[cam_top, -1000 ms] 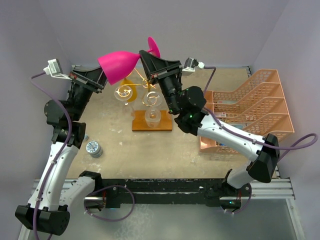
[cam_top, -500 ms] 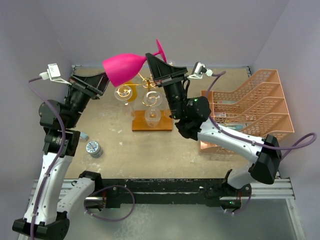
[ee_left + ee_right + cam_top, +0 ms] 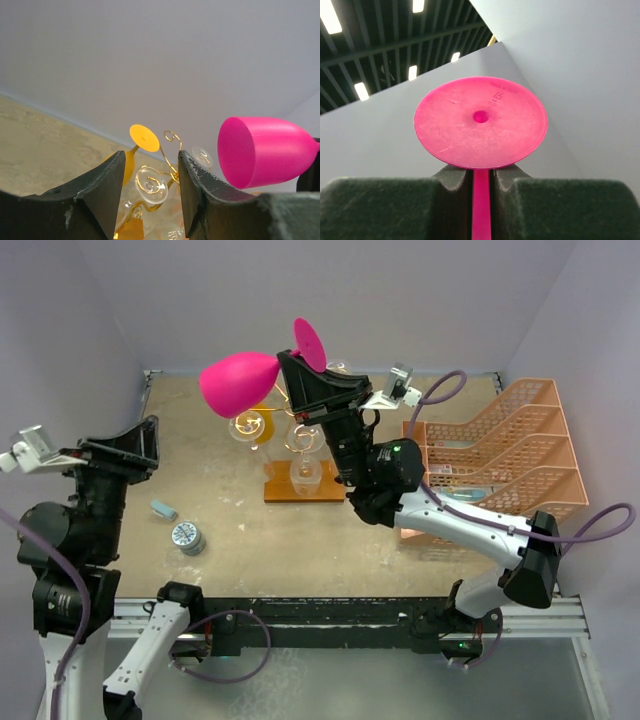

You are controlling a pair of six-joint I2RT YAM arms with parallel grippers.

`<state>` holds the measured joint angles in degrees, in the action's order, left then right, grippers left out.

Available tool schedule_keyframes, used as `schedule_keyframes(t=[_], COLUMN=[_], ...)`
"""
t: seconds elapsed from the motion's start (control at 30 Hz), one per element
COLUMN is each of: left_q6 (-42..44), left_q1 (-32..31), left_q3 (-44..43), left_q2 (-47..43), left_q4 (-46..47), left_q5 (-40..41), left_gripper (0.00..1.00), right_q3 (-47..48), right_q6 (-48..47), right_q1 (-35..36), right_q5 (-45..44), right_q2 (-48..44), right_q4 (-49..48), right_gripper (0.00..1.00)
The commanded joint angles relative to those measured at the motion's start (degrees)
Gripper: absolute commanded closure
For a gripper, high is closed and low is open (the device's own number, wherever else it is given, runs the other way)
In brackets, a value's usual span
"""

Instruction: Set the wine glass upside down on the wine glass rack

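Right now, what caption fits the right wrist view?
Right gripper clamps the pink wine glass by its stem, just below the foot.

- Walls [image 3: 420,300]: plain pale lilac panels closing in the back and both sides.
- Desk [image 3: 220,530]: tan speckled board, evenly lit.
- Rail [image 3: 560,615]: silver metal along the desk's near edge.
- Ceiling [image 3: 370,50]: dark ribbed beams, seen above the panel tops from the right wrist.
- Lights [image 3: 330,17]: bright strip lamps set between the beams.

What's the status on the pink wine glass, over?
Left gripper open, empty. Right gripper shut on wine glass stem, bowl sideways near rack top. Orange glass, clear glasses on it.
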<state>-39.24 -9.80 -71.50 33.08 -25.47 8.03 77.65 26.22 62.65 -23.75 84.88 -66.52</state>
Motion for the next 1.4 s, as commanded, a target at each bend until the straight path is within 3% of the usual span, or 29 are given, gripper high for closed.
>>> schedule_keyframes(t=[0.0, 0.17, 0.3, 0.5, 0.63, 0.93, 1.37], left_q6=[2.3, 3.5, 0.2, -12.7, -16.2, -15.2, -14.2], left_q1=[0.1, 0.1, 0.1, 0.1, 0.1, 0.1, 0.1], left_q3=[-4.2, -9.6, -11.6, -7.9, -5.8, -6.6, -8.8], left_q2=[-1.2, 0.7, 2.1, 3.7, 4.9, 8.6, 10.6], left_q4=[-0.3, -3.1, -1.2, 11.3, 16.5, 7.4, 2.3], left_q5=[3.5, 3.2, -4.0, -17.1, -23.8, -24.3, -26.5], left_gripper=[0.56, 0.56, 0.55, 0.53, 0.53, 0.52, 0.86], right_q3=[3.0, 3.4, 3.8, 5.9, 6.5, 6.4, 8.2], right_q6=[-11.3, -13.9, -15.6, -20.2, -24.9, -30.5, -30.6], right_q1=[1.0, 2.2, 4.3, 6.1, 6.3, 6.3, 6.3], right_q5=[6.0, 11.4, 12.9, 15.3, 18.8, 19.1, 18.5], right_q2=[0.3, 2.3, 4.5, 7.7, 8.6, 9.1, 11.2], right_q4=[-1.8, -1.6, -1.9, 1.5, 4.6, 6.2, 5.7], right_gripper=[1.0, 1.0, 1.0, 1.0, 1.0, 1.0, 1.0])
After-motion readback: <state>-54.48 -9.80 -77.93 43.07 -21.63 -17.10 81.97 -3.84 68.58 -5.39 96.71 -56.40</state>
